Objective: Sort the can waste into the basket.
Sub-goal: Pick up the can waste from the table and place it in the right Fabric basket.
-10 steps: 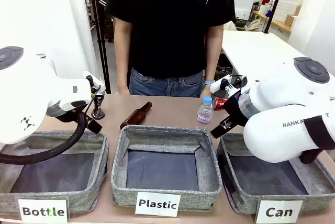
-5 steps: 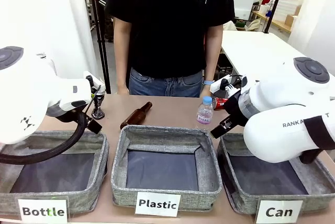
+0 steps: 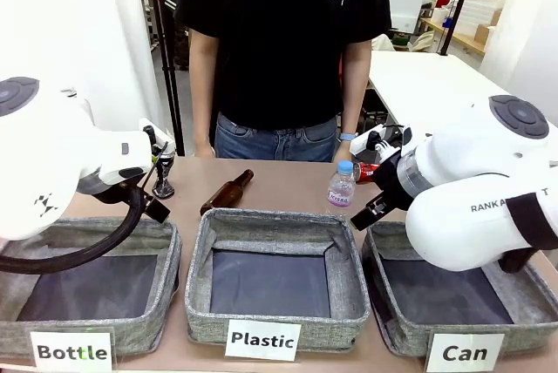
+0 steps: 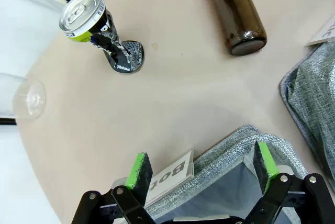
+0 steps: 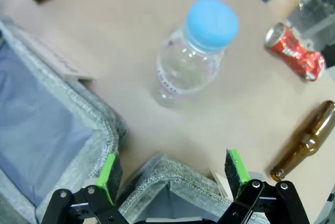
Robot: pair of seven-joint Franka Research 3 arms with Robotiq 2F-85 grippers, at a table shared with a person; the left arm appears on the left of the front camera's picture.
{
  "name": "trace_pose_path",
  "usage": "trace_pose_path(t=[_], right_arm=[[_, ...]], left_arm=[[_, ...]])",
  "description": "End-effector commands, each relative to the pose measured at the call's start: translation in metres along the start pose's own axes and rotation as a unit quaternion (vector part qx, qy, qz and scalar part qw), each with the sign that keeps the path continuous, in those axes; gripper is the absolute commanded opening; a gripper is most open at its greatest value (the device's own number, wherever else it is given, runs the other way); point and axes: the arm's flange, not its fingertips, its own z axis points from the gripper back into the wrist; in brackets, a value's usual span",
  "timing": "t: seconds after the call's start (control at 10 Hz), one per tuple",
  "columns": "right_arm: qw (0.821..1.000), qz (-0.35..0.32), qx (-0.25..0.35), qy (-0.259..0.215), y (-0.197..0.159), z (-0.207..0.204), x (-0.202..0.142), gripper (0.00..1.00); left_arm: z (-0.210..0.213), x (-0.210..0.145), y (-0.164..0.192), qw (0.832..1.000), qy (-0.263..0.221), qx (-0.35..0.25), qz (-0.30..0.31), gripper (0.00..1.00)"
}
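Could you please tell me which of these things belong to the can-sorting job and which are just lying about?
For the job: red crushed can; black crushed can; Can basket.

Just lying about: brown glass bottle; clear plastic bottle; Plastic basket; Bottle basket.

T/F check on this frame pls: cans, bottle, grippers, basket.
1. The crushed red metal can lies in the grey fabric "Can" basket. False: it lies on the tan table.
2. The left gripper is open and empty. True.
3. The clear plastic bottle with the blue cap stands upright. True.
4. The right gripper is shut on the crushed black can with yellow-green marks. False: it is open; that can stands on the table.
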Motion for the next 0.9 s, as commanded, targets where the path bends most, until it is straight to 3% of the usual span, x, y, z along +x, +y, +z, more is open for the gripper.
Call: trace_pose_path(t=[0.0,0.6,0.7,0.8], right_arm=[[1.000,0.000,0.000,0.000,0.000,0.000,0.000,1.00],[1.000,0.000,0.000,0.000,0.000,0.000,0.000,1.00],[1.000,0.000,0.001,0.000,-0.001,0.012,0.004,1.00],[1.000,-0.005,0.007,0.001,-0.004,0.027,0.008,1.00]], left_arm=[[0.000,0.000,0.000,1.000,0.000,0.000,0.000,1.00],[0.000,0.000,0.000,1.000,0.000,0.000,0.000,1.00],[0.016,0.018,-0.025,0.999,0.031,-0.006,0.014,1.00],[0.036,0.027,-0.038,0.999,0.026,-0.021,0.013,1.00]])
